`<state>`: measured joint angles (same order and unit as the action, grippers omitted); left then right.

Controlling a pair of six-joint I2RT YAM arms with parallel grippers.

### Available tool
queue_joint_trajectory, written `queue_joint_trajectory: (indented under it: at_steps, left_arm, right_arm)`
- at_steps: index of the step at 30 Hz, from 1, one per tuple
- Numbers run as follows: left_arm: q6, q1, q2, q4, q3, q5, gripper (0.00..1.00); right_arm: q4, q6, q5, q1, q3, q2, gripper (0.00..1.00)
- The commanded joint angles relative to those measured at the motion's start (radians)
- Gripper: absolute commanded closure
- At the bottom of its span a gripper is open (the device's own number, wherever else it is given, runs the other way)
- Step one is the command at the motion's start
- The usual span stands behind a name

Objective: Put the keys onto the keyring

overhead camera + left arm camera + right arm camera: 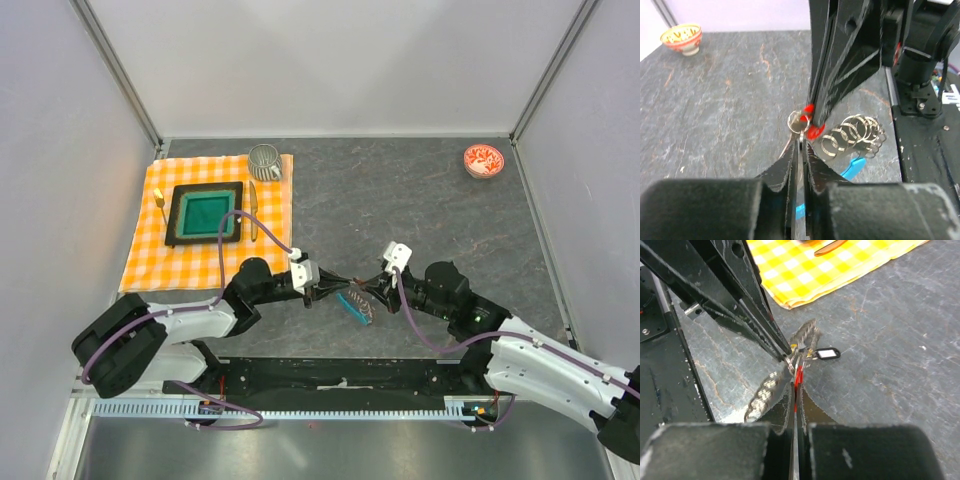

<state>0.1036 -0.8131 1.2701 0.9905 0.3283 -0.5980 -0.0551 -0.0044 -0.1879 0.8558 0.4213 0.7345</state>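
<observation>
Both grippers meet low over the table's front middle. My left gripper (pixel 328 284) (pixel 801 142) is shut on a thin metal part of the keyring, with a small silver ring (pixel 799 122) showing at its tips. My right gripper (pixel 362 287) (pixel 797 385) is shut on a red-headed key (pixel 799 374) (pixel 813 131) and holds it against that ring. The keyring's coiled silvery chain (pixel 854 134) (pixel 764 390) and blue tag (pixel 353 305) (pixel 855 167) hang and lie just below. A black-and-white tag (pixel 826 354) lies beside the ring. A bit of yellow (pixel 794 346) shows at the ring.
A yellow checked cloth (pixel 145 250) at the back left holds a black tray with a green inside (pixel 172 215), a metal mug (pixel 265 161) and yellow-handled cutlery (pixel 160 205). A red-and-white bowl (pixel 484 160) stands at the back right. Grey walls enclose the table.
</observation>
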Motion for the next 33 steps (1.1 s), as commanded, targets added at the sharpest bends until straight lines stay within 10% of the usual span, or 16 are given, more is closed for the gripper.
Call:
queue_joint_trajectory:
  at_steps: [1, 12, 23, 33]
  left_arm:
    - [0.051, 0.005, -0.011, -0.046, 0.011, 0.056, 0.8]
    - [0.062, 0.006, -0.329, -0.321, -0.009, 0.269, 0.21]
    - [0.074, 0.006, -0.515, -0.49, -0.035, 0.578, 0.17]
    - [0.065, 0.006, -0.525, -0.497, -0.037, 0.593, 0.18]
  right_arm:
    - [0.023, -0.026, 0.038, -0.003, 0.096, -0.017, 1.0]
    - [0.276, -0.141, 0.149, -0.001, 0.391, 0.181, 1.0]
    - [0.351, -0.181, 0.968, -0.02, 0.672, 0.528, 1.0]
    - [0.354, -0.118, 0.789, -0.041, 0.623, 0.621, 1.0]
